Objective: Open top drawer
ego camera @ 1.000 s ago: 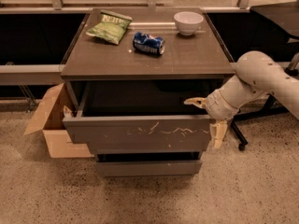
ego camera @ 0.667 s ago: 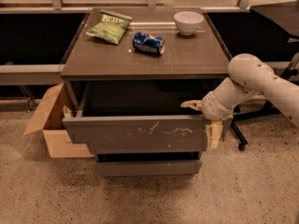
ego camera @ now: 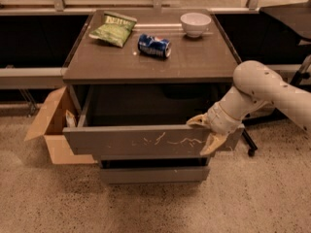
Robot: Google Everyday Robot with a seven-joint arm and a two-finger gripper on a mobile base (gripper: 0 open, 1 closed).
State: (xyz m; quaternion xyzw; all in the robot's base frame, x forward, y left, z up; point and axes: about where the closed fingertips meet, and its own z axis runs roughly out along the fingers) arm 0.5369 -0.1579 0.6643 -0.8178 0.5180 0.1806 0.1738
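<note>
Hanging at the right end of the top drawer [ego camera: 141, 142], the gripper [ego camera: 206, 134] sits against the scratched front panel. Jaws are partly open and closing: the upper finger [ego camera: 196, 122] lies along the panel's top edge pointing left, the lower one hangs down over the panel face. Panel edge looks to sit between them, not pinched. White arm [ego camera: 265, 89] reaches in from the right, elbow near the counter [ego camera: 209, 64] right edge

Top drawer is pulled well out from under the counter, dark cavity open behind its front. Narrower lower drawer [ego camera: 153, 174] beneath it is slightly open

Vs a second ago: drawer front slightly further out. Gripper has slid a little left along the panel's top edge and dropped slightly; elbow has shifted left toward the counter too. Jaw spread has narrowed

On the counter, nothing moved: green chip bag [ego camera: 112, 29] back left, blue soda can [ego camera: 154, 45] on its side just beside it toward the middle, white bowl [ego camera: 195, 24] upright back right. All well apart from the gripper

Open cardboard box [ego camera: 48, 127] on the floor at left, just beside the drawer's left end
</note>
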